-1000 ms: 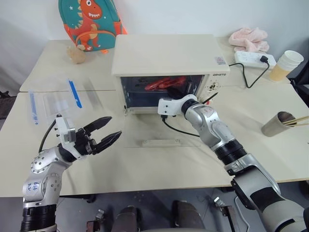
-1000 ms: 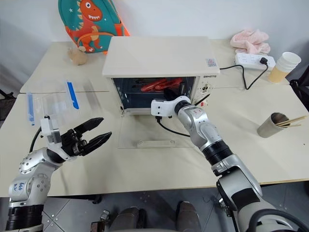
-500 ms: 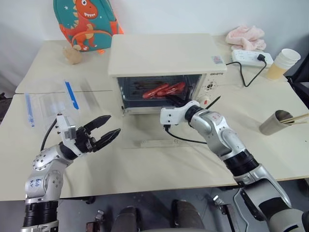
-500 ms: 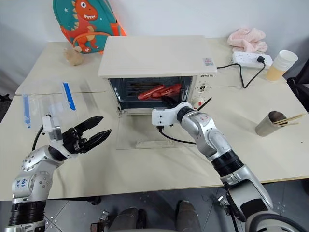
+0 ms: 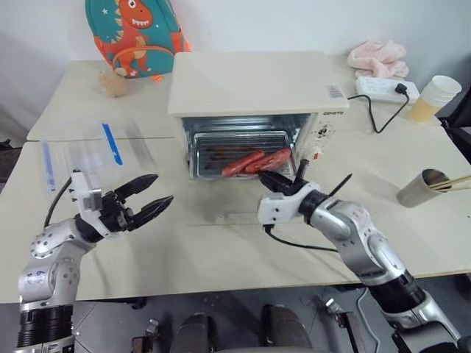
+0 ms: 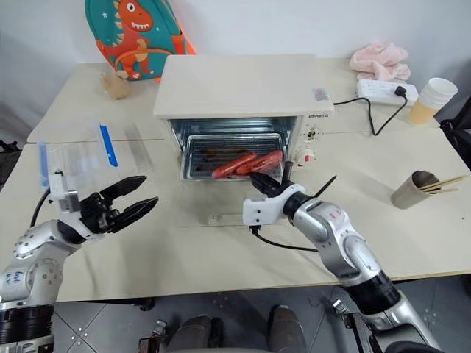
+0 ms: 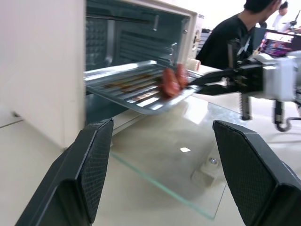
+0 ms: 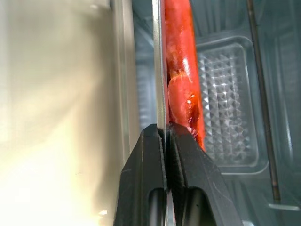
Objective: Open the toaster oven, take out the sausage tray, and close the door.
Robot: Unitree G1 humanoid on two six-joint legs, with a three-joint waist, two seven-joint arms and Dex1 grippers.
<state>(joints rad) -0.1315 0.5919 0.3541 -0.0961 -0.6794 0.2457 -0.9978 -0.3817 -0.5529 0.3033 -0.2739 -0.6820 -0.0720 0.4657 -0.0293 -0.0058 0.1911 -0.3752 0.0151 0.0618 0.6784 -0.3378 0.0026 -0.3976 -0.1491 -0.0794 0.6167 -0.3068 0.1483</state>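
Right gripper (image 5: 274, 179) at frame centre, fingers clamped together on the front rim of the sausage tray (image 5: 239, 153). The right wrist view shows the thin metal edge pinched between both pads, w/ a red sausage right behind it. Tray is part-way out of the toaster oven (image 5: 250, 95), front edge past the opening, back still inside. Its long axis runs left-right across the picture, roughly level, sitting above the door (image 5: 224, 209).

Sausages (image 5: 256, 160): 2, red, lying side by side on the tray's right half, pointing lower left to upper right. Brown streaks on the tray floor.

Door is fully down, flat on the table (image 5: 221, 254), glass pane up, bar handle toward the bottom of frame.

Left gripper (image 5: 146, 200) at lower left, fingers wide apart, holding nothing, aimed at the oven, well apart from it.

Surface: pale cream tables pushed together. 1 clear plastic box (image 5: 92, 154) w/ 2 blue clips at left. 1 dinosaur backpack (image 5: 132, 33) upper left. 1 pink cloth (image 5: 379, 57), 1 power strip (image 5: 388, 90), paper cups (image 5: 434, 97) upper right. 1 cup of chopsticks (image 5: 425, 187) at right edge. A person (image 7: 230, 40) in dark top shows in the left wrist view.
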